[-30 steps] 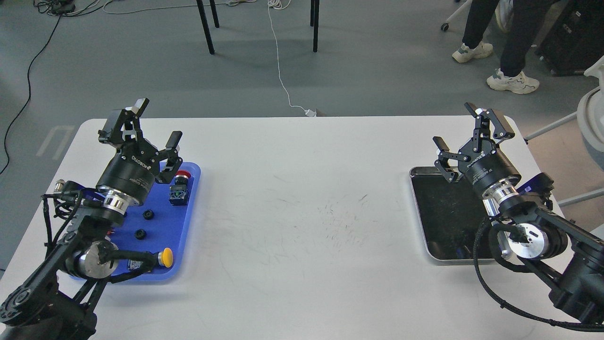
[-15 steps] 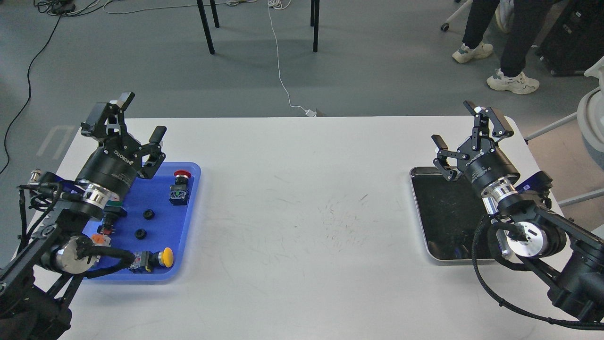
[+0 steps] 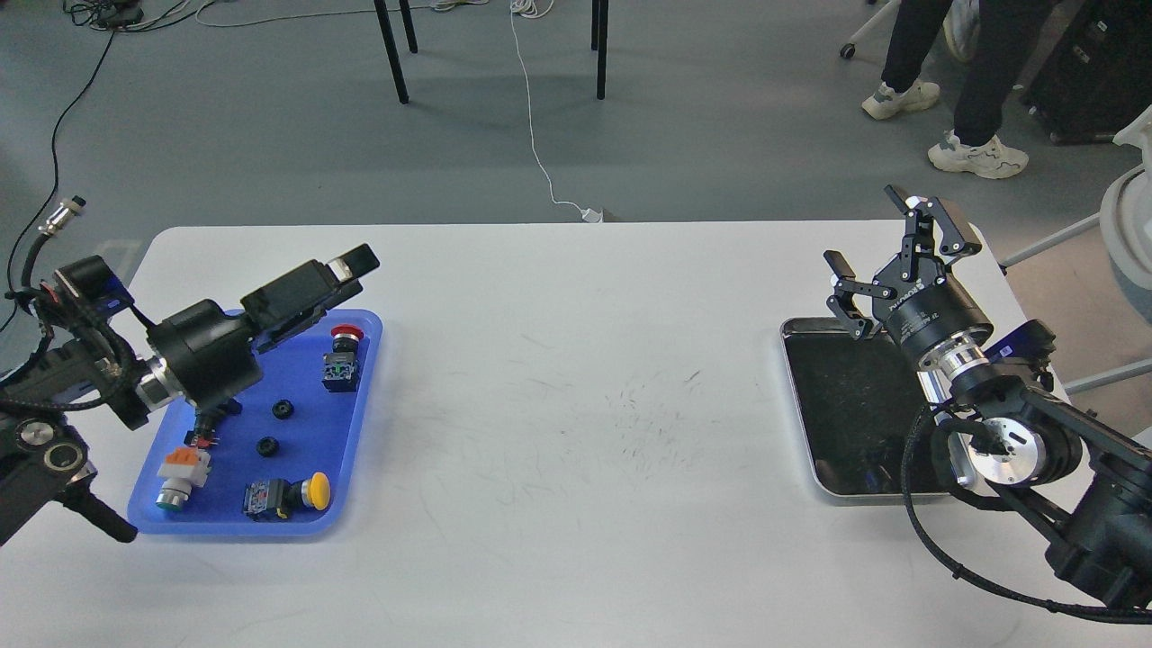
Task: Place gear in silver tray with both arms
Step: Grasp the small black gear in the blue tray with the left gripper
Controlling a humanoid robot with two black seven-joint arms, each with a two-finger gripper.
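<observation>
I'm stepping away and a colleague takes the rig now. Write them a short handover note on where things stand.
Left gripper: side-on above the blue tray's far edge, holding nothing; open or shut unclear.
Right gripper: open, empty, above the silver tray's far end.
Gears: two small black ones lie in the blue tray among push buttons.
Done: nothing; no gear shows in the silver tray.
Left: pick a gear, get it across to the silver tray.

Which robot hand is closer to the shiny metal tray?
The right gripper. It hangs over the far end of the silver tray, while the left gripper is across the table, above the blue tray.
</observation>
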